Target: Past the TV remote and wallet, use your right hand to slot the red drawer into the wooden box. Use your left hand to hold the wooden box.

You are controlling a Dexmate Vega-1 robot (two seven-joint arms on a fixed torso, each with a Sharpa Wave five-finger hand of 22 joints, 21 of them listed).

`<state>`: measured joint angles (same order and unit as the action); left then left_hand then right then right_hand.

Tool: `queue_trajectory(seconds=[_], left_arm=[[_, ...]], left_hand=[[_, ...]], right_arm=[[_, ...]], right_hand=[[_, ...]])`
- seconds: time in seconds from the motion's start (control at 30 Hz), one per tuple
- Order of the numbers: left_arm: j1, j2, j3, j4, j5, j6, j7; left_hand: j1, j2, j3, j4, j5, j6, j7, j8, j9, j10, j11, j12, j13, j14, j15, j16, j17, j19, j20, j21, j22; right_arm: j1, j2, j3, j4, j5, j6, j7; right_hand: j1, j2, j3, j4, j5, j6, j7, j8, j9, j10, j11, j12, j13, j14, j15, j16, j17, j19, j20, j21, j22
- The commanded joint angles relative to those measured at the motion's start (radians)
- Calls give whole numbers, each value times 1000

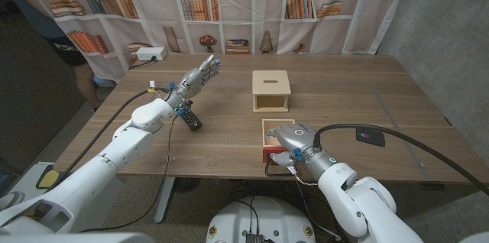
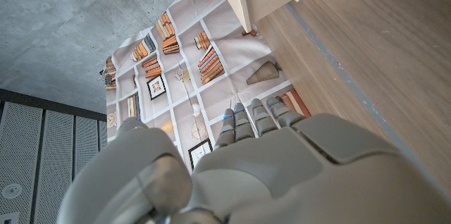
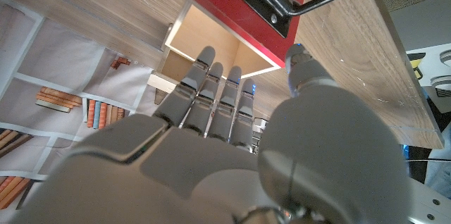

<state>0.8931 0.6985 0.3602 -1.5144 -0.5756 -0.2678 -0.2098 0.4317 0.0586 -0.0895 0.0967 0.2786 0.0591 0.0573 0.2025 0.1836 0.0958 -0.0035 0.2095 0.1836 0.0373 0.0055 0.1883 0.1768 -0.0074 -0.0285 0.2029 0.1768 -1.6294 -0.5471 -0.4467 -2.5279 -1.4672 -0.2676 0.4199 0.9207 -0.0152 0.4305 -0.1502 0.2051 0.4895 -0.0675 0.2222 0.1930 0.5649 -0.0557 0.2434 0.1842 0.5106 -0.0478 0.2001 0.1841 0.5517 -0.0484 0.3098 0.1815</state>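
As the right hand (image 1: 284, 145) hovers open-fingered over the red-fronted wooden drawer (image 1: 273, 137) at the near edge of the wooden tabletop (image 1: 344, 105), gripping nothing, the reach-and-grasp step appears underway. The left hand (image 1: 200, 72), raised and empty with fingers apart, sits left of the small pale wooden box (image 1: 270, 90), which stands beyond the drawer. Next, judging by this: close on the drawer's red front wall.

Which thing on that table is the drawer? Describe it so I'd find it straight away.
Start at the wooden table and find the pale wooden box near its middle. Come straight toward the near edge: the red drawer lies there, just in front of the right robot hand. It is an open tray, pale inside, and alone has a red front with a black handle.
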Motion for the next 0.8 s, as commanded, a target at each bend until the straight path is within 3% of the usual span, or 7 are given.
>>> queue_trajectory(seconds=[0.03, 0.37, 0.6, 0.8], left_arm=[[-12, -4, 3, 7, 1, 5, -5], [-17, -4, 3, 15, 2, 9, -7], [-27, -6, 7, 28, 2, 13, -16], [-37, -12, 11, 43, 3, 11, -25]], left_hand=[[6, 3, -9, 3, 2, 8, -2, -2, 4, 3, 6, -6, 5, 3, 4, -1, 4, 0, -35, -2, 3], [8, 4, -11, 3, 1, 10, -1, -2, 4, 10, 7, -4, 5, 10, 4, 1, 3, 11, -47, 1, 3], [9, 5, -12, 3, 1, 11, -1, -2, 4, 8, 8, -5, 5, 10, 3, 0, 3, 8, -41, 0, 3], [9, 5, -14, 3, 0, 12, -1, -2, 4, 7, 6, -6, 5, 9, 2, 0, 3, 8, -36, 0, 3]], right_arm=[[31, -7, -13, 25, 10, -16, 26], [42, -19, -28, 43, -18, -27, 26], [49, -20, -44, 59, -55, -33, 31], [49, -22, -43, 70, -49, -39, 23]], right_hand=[[16, 2, 10, -1, -2, 14, -1, 6, 4, 17, -2, 8, 1, 18, -123, 10, 1, 20, -126, 8, 2], [22, 9, 12, 1, -4, 50, -10, 12, 4, 48, -12, 14, 1, 55, -139, 16, 2, 46, -131, 14, 6], [34, 28, 14, 5, -11, 117, -27, 18, 4, 135, -34, 31, 2, 165, -172, 35, 5, 136, -150, 45, 11], [37, 34, 14, 6, -14, 139, -29, 19, 4, 160, -42, 34, 3, 190, -174, 35, 6, 158, -156, 53, 13]])
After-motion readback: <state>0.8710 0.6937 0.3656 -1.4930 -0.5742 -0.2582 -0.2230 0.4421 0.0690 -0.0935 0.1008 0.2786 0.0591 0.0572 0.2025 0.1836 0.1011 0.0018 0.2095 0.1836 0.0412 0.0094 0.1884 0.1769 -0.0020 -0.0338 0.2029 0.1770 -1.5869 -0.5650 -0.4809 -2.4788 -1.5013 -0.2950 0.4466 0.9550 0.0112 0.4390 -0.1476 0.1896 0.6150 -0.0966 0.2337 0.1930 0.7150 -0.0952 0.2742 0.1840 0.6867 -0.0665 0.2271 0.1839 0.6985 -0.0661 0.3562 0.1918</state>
